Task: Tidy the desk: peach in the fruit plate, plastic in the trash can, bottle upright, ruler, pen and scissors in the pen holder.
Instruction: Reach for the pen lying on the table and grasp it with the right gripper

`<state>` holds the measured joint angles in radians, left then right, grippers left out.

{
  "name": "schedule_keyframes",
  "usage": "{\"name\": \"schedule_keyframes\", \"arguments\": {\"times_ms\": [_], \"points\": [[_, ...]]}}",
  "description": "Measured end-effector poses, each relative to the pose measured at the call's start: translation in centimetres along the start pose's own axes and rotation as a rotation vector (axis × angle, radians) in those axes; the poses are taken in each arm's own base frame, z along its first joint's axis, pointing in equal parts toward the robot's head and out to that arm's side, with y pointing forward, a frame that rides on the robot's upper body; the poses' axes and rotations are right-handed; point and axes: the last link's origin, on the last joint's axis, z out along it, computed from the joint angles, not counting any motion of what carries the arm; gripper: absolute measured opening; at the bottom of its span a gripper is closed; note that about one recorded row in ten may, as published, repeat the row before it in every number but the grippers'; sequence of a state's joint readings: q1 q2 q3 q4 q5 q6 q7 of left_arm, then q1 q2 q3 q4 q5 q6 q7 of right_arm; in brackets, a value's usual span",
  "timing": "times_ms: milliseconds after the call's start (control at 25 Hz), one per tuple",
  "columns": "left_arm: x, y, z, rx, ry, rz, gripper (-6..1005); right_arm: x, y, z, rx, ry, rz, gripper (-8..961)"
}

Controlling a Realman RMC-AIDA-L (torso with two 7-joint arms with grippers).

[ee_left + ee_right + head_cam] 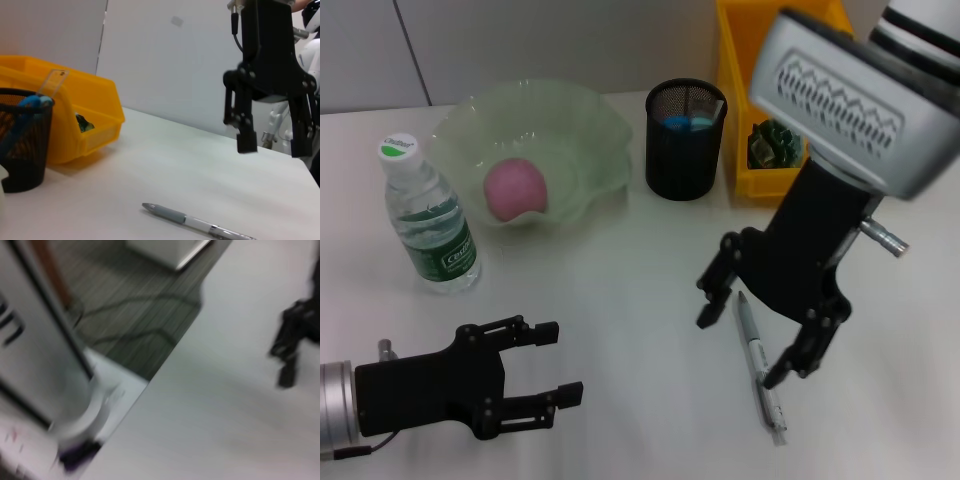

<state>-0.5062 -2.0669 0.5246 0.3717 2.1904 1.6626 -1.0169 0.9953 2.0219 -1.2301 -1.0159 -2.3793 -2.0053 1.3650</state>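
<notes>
Pen lies on open desk, clear all round. Right gripper straddles it, fingers spread. Pen holder, trash can well behind.

Blurred throughout in the right wrist view, with a dark tool smeared beyond reading. Half hidden behind the right arm: trash can. Cut off at the edge: pen.

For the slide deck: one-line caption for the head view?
Open right gripper hovers over the pen on the desk; left gripper idle.
</notes>
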Motion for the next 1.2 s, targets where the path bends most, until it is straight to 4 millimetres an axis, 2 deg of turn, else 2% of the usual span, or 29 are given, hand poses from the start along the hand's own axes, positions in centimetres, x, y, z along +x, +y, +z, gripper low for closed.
{"name": "schedule_keyframes", "arguments": {"times_ms": [480,840,1200], "points": [[0.4,-0.6,-0.8,0.022,-0.018,0.035,765,0.1,0.5,2.5,-0.146,0.234,-0.267,752],[0.3,-0.6,-1.0,0.033,-0.019,0.023,763,-0.2,0.3,3.4,-0.198,0.361,-0.417,753],[0.5,-0.9,-1.1,0.047,-0.022,0.019,761,0.1,0.1,5.0,-0.217,0.411,-0.585,753]]}}
